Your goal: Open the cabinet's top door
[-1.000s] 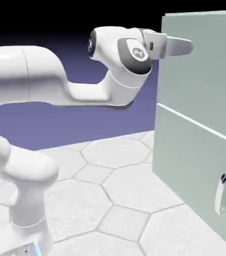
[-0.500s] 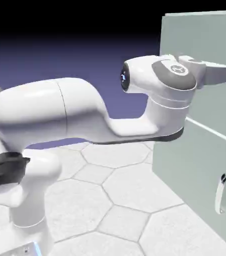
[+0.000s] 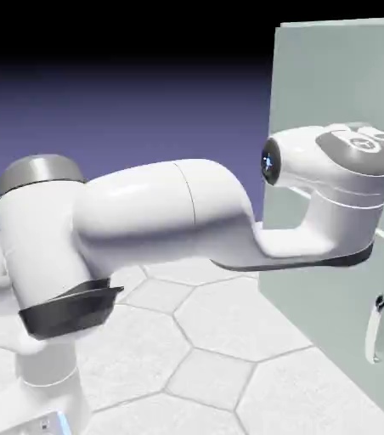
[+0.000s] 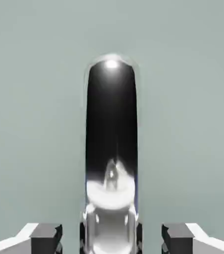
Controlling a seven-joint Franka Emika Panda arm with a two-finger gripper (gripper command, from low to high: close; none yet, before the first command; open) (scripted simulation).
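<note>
The cabinet [image 3: 331, 280] stands at the exterior view's right, pale grey-green, with two stacked panels. The top door [image 3: 331, 76] is the taller upper panel; the arm's wrist [image 3: 340, 161] lies across its lower part and the hand runs off the right edge. In the hand view the top door [image 4: 34, 99] fills the picture. Its long upright silver handle is straight ahead, mirroring dark and light. My gripper [image 4: 111, 240] is open; one grey fingertip [image 4: 44, 238] shows on each side of the handle, apart from it.
The shorter lower panel [image 3: 314, 323] carries its own silver handle [image 3: 375, 327], below the arm. The arm's bulky elbow and forearm [image 3: 161, 212] span the middle of the exterior view over the hexagon-tiled floor [image 3: 195, 357].
The arm has swung right and lower across the top door. The hand, earlier near the door's upper left, now runs off the exterior view's right edge at the handle.
</note>
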